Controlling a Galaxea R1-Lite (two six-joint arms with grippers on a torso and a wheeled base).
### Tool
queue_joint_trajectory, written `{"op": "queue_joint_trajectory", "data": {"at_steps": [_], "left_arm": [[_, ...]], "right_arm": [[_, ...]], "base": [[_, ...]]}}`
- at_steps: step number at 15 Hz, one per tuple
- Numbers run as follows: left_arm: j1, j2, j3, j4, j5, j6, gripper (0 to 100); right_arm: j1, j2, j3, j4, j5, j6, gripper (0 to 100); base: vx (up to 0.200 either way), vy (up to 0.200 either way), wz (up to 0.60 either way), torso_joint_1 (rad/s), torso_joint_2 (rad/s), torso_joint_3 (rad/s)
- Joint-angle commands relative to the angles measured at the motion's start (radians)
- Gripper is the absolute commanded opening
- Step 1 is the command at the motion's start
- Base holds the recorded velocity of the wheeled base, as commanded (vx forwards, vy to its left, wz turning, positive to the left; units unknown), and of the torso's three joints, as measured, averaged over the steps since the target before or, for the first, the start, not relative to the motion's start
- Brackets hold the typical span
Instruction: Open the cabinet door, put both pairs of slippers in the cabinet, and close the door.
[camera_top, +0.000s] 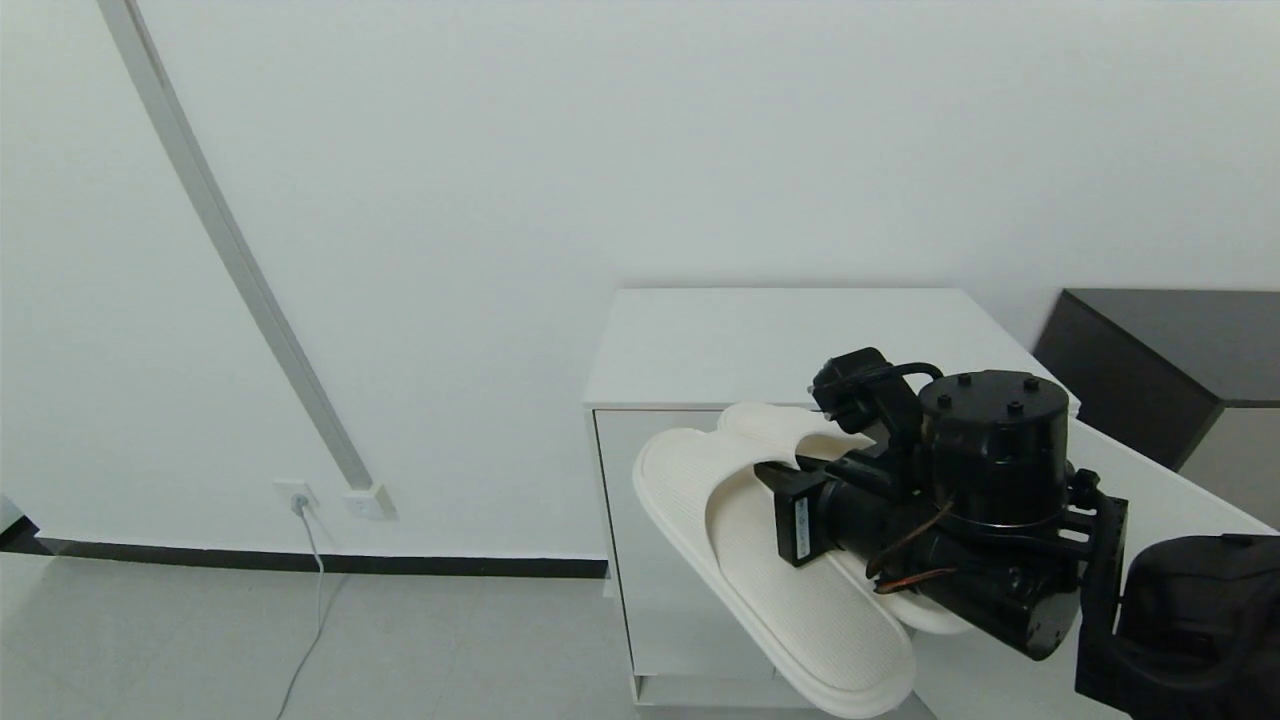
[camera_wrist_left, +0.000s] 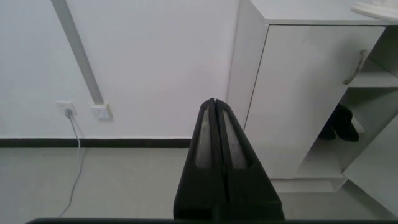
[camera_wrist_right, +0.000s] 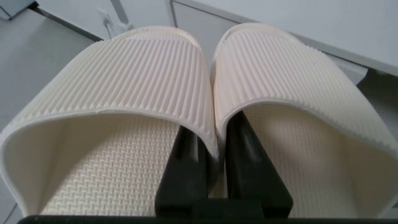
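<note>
Right fingers (camera_wrist_right: 186, 158) inside cream slippers (camera_wrist_right: 143, 74), adjoining strap edges pinched between them

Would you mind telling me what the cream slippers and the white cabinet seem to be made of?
The slippers look like soft moulded foam or rubber with a matte cream finish: the ribbed straps and the stamped, textured footbed suggest moulding. The cabinet appears to be painted or laminated board, smooth and white, judging by its flat panels and crisp edges.
</note>
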Motion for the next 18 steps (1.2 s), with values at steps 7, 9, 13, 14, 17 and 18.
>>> {"op": "queue_joint_trajectory", "data": {"at_steps": [7, 9, 13, 14, 17, 18], "left_arm": [[0.000, 0.001, 0.000, 0.000, 0.000, 0.000, 0], [0.000, 0.001, 0.000, 0.000, 0.000, 0.000, 0], [0.000, 0.001, 0.000, 0.000, 0.002, 0.001, 0], [0.000, 0.001, 0.000, 0.000, 0.002, 0.003, 0], [0.000, 0.001, 0.000, 0.000, 0.003, 0.003, 0], [0.000, 0.001, 0.000, 0.000, 0.003, 0.003, 0]], "right_arm": [[0.010, 0.011, 0.015, -0.020, -0.005, -0.005, 0], [0.012, 0.014, 0.027, -0.037, -0.005, -0.008, 0], [0.012, 0.013, 0.030, -0.046, -0.007, -0.008, 0], [0.012, 0.011, 0.030, -0.046, -0.008, -0.008, 0], [0.017, 0.010, 0.036, -0.046, -0.010, -0.008, 0], [0.017, 0.011, 0.038, -0.046, -0.019, -0.007, 0]], "base": [[0.000, 0.000, 0.00, 0.000, 0.00, 0.000], [0.000, 0.000, 0.00, 0.000, 0.00, 0.000], [0.000, 0.000, 0.00, 0.000, 0.00, 0.000], [0.000, -0.200, 0.00, 0.002, 0.00, 0.002], [0.000, -0.200, 0.00, -0.004, 0.00, 0.004], [0.000, -0.200, 0.00, 0.012, 0.00, -0.002]]}}
